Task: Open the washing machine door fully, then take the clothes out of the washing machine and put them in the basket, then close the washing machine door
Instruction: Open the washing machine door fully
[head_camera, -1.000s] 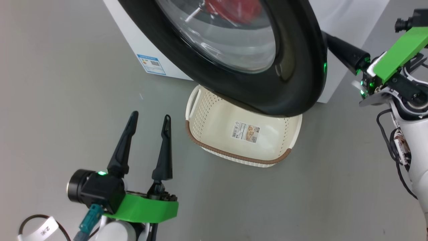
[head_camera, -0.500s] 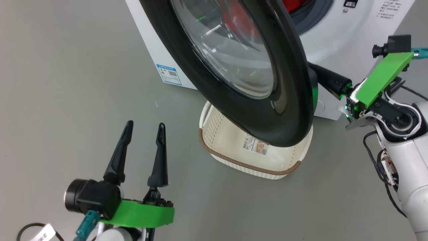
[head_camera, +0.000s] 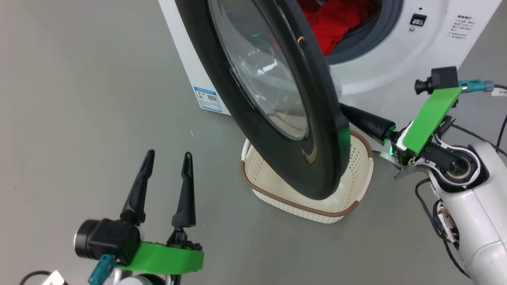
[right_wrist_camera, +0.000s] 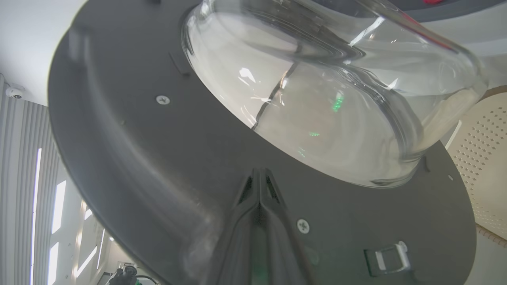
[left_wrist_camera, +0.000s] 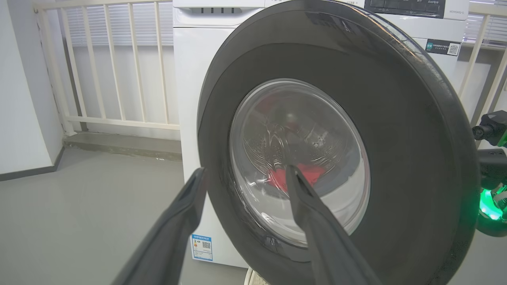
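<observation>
While door (head_camera: 261, 99) stands ajar, blue label (head_camera: 208, 99), illegible.

From where I stand, hardly any writing can be read. The washing machine (head_camera: 376, 67) has a blue label (head_camera: 208, 99) low on its front corner. It shows a QR code, but the lettering is too small to make out. To the right of the door opening is a block of small grey print (head_camera: 462, 26), also illegible. In the left wrist view, a dark sticker (left_wrist_camera: 441, 47) with a QR code sits under the control panel (left_wrist_camera: 404, 7), whose own markings are blurred.
</observation>
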